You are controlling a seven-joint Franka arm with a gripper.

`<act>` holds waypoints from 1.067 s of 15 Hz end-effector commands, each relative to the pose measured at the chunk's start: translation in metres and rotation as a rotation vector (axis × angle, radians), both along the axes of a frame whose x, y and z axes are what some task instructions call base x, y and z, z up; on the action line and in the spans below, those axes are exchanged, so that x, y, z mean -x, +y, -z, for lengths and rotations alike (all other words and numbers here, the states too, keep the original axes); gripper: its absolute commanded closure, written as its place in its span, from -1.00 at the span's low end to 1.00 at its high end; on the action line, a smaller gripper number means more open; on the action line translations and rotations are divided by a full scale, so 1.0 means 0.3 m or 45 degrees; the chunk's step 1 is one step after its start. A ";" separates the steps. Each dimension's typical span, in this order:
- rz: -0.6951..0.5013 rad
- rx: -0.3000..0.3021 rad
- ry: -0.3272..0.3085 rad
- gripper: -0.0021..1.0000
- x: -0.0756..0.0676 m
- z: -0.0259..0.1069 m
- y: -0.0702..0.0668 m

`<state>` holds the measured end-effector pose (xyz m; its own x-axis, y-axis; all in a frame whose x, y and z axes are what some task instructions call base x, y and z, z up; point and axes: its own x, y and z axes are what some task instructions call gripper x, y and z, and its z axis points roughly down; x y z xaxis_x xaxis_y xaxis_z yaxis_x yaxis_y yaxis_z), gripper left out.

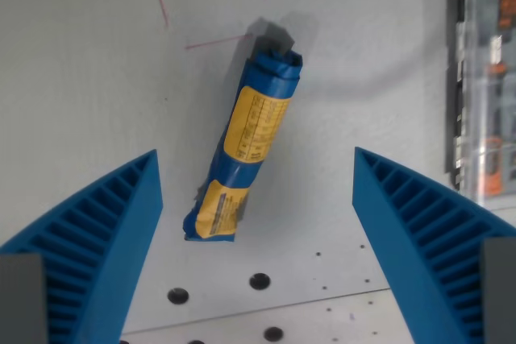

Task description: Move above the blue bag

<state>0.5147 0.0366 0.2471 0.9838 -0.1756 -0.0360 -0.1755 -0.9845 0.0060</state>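
While your tool [256, 199] hangs spread, the blue bag [246, 147] lies rolled on the bench [89, 94] between its fingers.
You're in the hover step; I'd judge only slight centring is needed.

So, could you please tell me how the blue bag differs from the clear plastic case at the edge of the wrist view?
The blue bag is opaque blue with yellow labels; the clear plastic case is see-through, showing orange and dark contents. The bag is rolled and lies slanted in full view between the fingers of the open hand; the case is boxy, runs straight along the wrist view's right edge and is cut off there. Both rest on the same light table.
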 end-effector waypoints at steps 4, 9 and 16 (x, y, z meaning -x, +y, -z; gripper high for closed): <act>0.272 0.004 -0.133 -1.00 0.049 0.065 0.023; 0.366 0.002 -0.127 -1.00 0.074 0.129 0.034; 0.452 0.000 -0.128 -1.00 0.106 0.213 0.047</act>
<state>0.4873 0.0474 0.1858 0.9235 -0.3827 -0.0260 -0.3828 -0.9238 0.0027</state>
